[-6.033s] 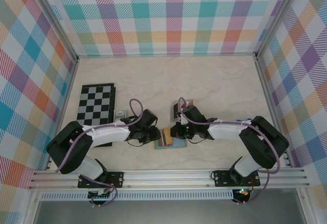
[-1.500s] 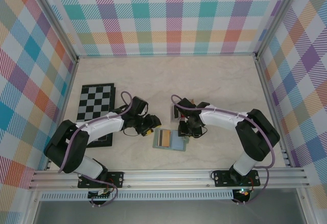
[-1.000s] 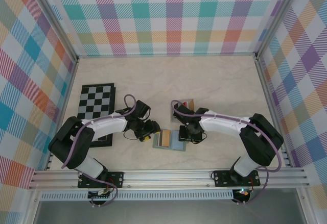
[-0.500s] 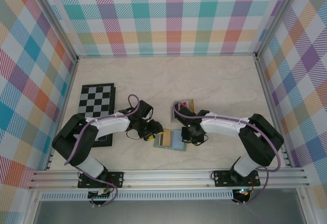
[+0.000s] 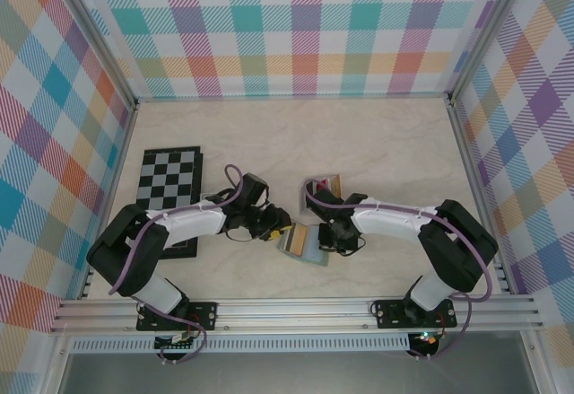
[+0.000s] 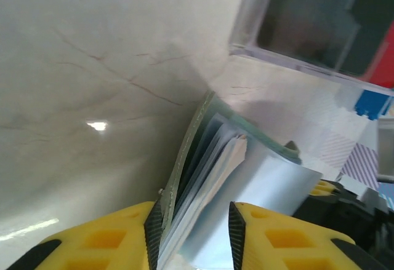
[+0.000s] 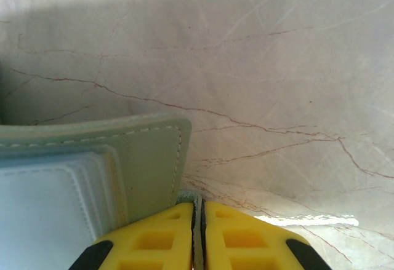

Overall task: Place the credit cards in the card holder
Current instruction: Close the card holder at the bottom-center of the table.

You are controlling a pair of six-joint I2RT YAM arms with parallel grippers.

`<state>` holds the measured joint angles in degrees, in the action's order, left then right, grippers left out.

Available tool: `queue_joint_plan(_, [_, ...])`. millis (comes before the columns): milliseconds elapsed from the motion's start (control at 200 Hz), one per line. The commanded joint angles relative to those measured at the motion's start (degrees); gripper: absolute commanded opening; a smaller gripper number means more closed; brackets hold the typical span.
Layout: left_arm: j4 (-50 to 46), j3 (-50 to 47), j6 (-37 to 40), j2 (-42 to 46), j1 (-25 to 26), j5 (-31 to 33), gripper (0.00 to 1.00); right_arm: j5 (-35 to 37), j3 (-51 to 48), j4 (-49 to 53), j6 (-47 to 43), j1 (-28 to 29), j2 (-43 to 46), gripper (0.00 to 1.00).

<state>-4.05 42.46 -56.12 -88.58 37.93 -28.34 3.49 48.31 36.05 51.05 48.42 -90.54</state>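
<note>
Cream marbled table (image 5: 377, 143), plaid walls (image 5: 305, 26); left tool (image 6: 193, 219) closes on the card holder and right tool (image 7: 198, 213) pinches it.

A cream, marble-veined tabletop (image 5: 377, 143) is boxed in by pastel plaid walls: the back wall (image 5: 296, 26) at 12 o'clock, and side walls at 9 o'clock (image 5: 45, 143) and 3 o'clock (image 5: 538, 125). Aluminium posts (image 5: 94, 35) mark the far corners. A slotted rail (image 5: 296, 309) runs along 6 o'clock, with a grey surface (image 5: 359, 372) below it, possibly the floor. A bright glare spot (image 6: 96, 125) shines on the table.
</note>
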Motion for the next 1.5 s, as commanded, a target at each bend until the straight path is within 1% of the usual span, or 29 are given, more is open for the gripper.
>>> queue_joint_plan(0, [2.23,0.03,-0.36,1.32,1.28,-2.78,0.33,-0.65,-0.14,-2.51,0.82,-0.08,-1.74,0.11])
queue_joint_plan(200, [0.13,0.87,1.27,-0.61,1.57,-2.78,0.22,-0.80,0.11,-2.52,0.55,-0.13,-1.79,0.11])
queue_joint_plan(415, [-5.41,2.68,4.53,-0.94,1.91,-0.27,0.18,-0.79,0.21,-2.63,0.37,-0.08,-1.69,0.11])
queue_joint_plan(555, [-8.01,4.02,7.48,-1.25,2.14,-0.07,0.06,-0.76,0.29,-2.81,0.17,-0.08,-1.53,0.11])
queue_joint_plan(635, [-7.76,4.35,8.29,-1.01,2.39,-0.55,0.00,-0.78,0.20,-2.89,0.28,-0.08,-1.57,0.11])
queue_joint_plan(815, [-8.73,6.09,9.33,0.67,4.12,-0.60,0.00,-1.11,-0.35,-3.58,0.63,-0.39,-0.64,0.11])
queue_joint_plan(1020, [-15.70,10.65,9.71,0.97,8.19,5.59,0.00,-1.78,-2.77,-4.64,1.35,-1.81,2.82,0.11])
queue_joint_plan(1135, [-16.39,13.10,9.52,-1.23,11.26,8.15,0.00,-2.78,-4.31,-5.76,1.51,-2.69,4.76,0.12])
queue_joint_plan(1330, [-15.99,17.46,9.27,-8.43,15.69,8.21,0.00,-1.85,-5.42,-4.20,1.44,-4.25,7.12,0.13])
queue_joint_plan(1355, [-15.34,17.80,9.14,-9.35,16.08,7.79,0.04,-1.22,-5.49,-3.52,1.44,-4.43,7.65,0.13])
queue_joint_plan(1405, [-14.00,18.18,9.02,-10.56,16.59,6.72,0.06,-0.68,-5.90,-2.94,1.13,-4.97,8.97,0.15])
queue_joint_plan(1425, [-13.47,18.35,9.07,-10.92,16.76,6.18,0.09,-0.59,-6.03,-2.80,1.00,-5.29,9.48,0.15])
queue_joint_plan(1455, [-12.42,18.29,9.02,-11.14,16.90,5.00,0.18,-0.75,-6.27,-2.74,0.71,-5.72,10.20,0.17])
queue_joint_plan(1470, [-10.29,18.16,9.01,-11.19,16.95,4.38,0.22,-1.19,-6.30,-2.79,0.50,-5.93,10.38,0.18])
queue_joint_plan(1495, [-8.85,18.21,8.88,-11.61,17.00,3.14,0.27,-1.43,-6.31,-2.47,0.19,-6.37,10.70,0.19])
